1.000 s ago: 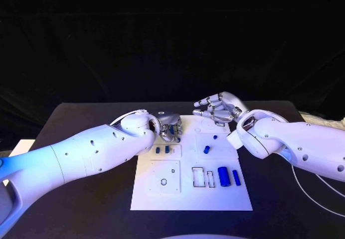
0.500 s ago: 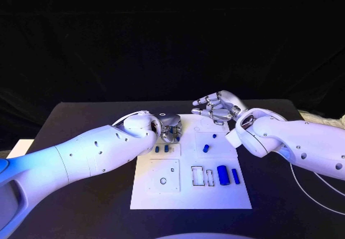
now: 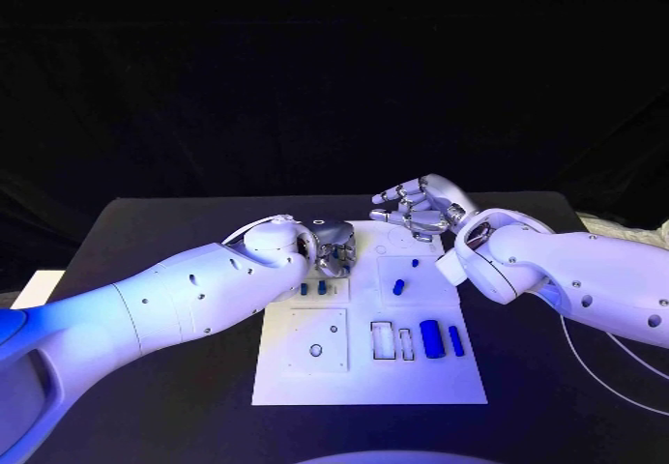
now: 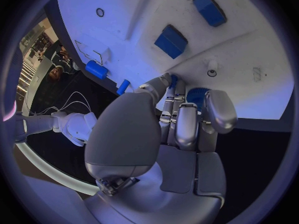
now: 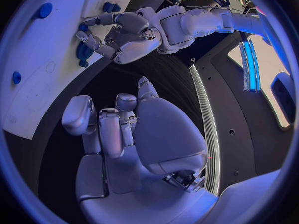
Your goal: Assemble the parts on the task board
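Left hand (image 3: 327, 246) fingers (image 4: 176, 115) are seen curled down together at the far-left part of the task board (image 3: 368, 382). In the left wrist view the fingertips are pressed on a round blue part (image 4: 198, 95) beneath them; whether it is actually gripped cannot be told.

Right hand (image 3: 420, 209) is held above the board's far edge, fingers (image 5: 104, 129) curled inward, nothing seen between them; from the right wrist view the palm is turned to the dark table (image 3: 167, 387) beside the board.

On the board, near the left hand: 2 small blue pieces (image 3: 314, 287) side by side just below the left fingers. A small blue peg (image 3: 399, 286) lies mid-board, a tiny blue dot (image 3: 416, 264) beyond it. Toward the near right, a thick blue cylinder (image 3: 432, 339) and a thin blue bar (image 3: 456, 340) lie side by side, close but apart. 2 rectangular slots (image 3: 382, 340) are set just left of the cylinder. A square plate with a small hole (image 3: 316, 340) is set at the near left.
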`<state>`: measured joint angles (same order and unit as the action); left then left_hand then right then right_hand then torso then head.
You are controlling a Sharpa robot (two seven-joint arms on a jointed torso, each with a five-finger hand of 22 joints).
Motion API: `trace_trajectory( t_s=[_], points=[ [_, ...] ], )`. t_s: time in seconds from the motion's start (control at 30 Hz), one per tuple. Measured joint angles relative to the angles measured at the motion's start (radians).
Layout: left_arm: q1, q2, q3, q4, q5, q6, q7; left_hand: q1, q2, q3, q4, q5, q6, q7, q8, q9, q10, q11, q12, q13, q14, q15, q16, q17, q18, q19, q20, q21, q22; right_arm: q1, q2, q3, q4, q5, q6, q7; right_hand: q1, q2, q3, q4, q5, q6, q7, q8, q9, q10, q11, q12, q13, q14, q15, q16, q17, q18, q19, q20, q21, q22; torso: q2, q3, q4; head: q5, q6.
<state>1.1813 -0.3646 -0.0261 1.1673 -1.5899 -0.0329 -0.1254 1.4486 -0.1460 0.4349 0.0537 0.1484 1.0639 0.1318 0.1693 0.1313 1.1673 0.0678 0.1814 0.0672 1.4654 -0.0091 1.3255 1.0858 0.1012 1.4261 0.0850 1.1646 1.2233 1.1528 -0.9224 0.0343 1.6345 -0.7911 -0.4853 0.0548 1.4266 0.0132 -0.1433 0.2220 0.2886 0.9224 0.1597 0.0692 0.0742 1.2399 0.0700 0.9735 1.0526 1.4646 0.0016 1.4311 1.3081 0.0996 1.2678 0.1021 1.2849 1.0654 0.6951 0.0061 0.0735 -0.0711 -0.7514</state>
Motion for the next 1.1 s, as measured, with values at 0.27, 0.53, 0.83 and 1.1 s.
trace_trajectory(
  t_s=[0.27, 0.53, 0.83, 1.1],
  points=[
    [-0.004, 0.001, 0.0, -0.002, 0.0, -0.007, 0.004, 0.008, 0.021, 0.037, -0.037, -0.023, 0.055, -0.009, 0.005, 0.003, 0.062, -0.013, -0.008, 0.01, 0.003, -0.011, 0.006, -0.001, 0.0, 0.009, -0.009, 0.028, 0.028, 0.0, 0.001, 0.0, 0.0, 0.0, 0.0, 0.0, 0.0, 0.0, 0.0, 0.0, 0.0, 0.0, 0.0, 0.0, 0.0, 0.0, 0.0, 0.0, 0.0, 0.0, 0.0, 0.0, 0.0, 0.0, 0.0, 0.0, 0.0, 0.0, -0.001, 0.0006, 0.0008, -0.001, -0.002],
    [-0.009, -0.009, 0.002, 0.004, 0.0, -0.027, 0.008, 0.013, 0.026, 0.082, -0.078, -0.032, 0.064, 0.0, 0.003, 0.007, 0.084, -0.01, -0.017, 0.013, 0.004, -0.011, 0.01, -0.001, 0.0, 0.011, -0.01, 0.055, 0.055, 0.0, 0.001, 0.0, 0.0, 0.0, 0.0, 0.0, 0.0, 0.0, 0.0, 0.0, 0.0, 0.0, 0.0, 0.0, 0.0, 0.0, 0.0, 0.0, 0.0, 0.0, 0.0, 0.0, 0.0, 0.0, 0.0, 0.0, 0.0, 0.0, -0.001, 0.0005, 0.0008, -0.001, -0.002],
    [-0.017, -0.061, 0.013, 0.047, 0.019, -0.068, 0.01, 0.013, 0.026, 0.118, -0.099, -0.036, 0.064, 0.0, -0.021, 0.001, 0.085, -0.01, -0.051, 0.013, 0.004, -0.011, 0.015, -0.007, 0.0, 0.014, -0.007, 0.062, 0.065, 0.0, 0.0, 0.0, 0.0, -0.001, 0.0, 0.0, 0.0, 0.0, 0.0, 0.0, 0.0, 0.0, 0.0, 0.0, 0.0, 0.0, 0.0, 0.0, 0.0, 0.0, 0.0, 0.0, 0.0, 0.0, 0.0, 0.0, 0.0, 0.0, -0.002, 0.0002, 0.0027, -0.002, 0.001],
    [-0.012, -0.137, 0.038, 0.131, 0.062, -0.102, 0.009, 0.005, 0.018, 0.124, -0.105, -0.03, 0.067, 0.004, -0.023, -0.001, 0.088, -0.006, -0.057, 0.018, 0.004, -0.011, 0.015, -0.009, -0.01, 0.014, -0.007, 0.062, 0.069, 0.0, -0.001, 0.0, 0.0, -0.001, 0.0, 0.0, 0.0, 0.0, 0.0, 0.0, 0.008, 0.0, 0.0, 0.0, 0.0, 0.0, 0.0, 0.0, -0.001, 0.0, 0.0, 0.0, 0.0, 0.0, 0.0, 0.0, 0.0, 0.0, -0.003, -0.0002, 0.0071, 0.0, 0.004]
  ],
)
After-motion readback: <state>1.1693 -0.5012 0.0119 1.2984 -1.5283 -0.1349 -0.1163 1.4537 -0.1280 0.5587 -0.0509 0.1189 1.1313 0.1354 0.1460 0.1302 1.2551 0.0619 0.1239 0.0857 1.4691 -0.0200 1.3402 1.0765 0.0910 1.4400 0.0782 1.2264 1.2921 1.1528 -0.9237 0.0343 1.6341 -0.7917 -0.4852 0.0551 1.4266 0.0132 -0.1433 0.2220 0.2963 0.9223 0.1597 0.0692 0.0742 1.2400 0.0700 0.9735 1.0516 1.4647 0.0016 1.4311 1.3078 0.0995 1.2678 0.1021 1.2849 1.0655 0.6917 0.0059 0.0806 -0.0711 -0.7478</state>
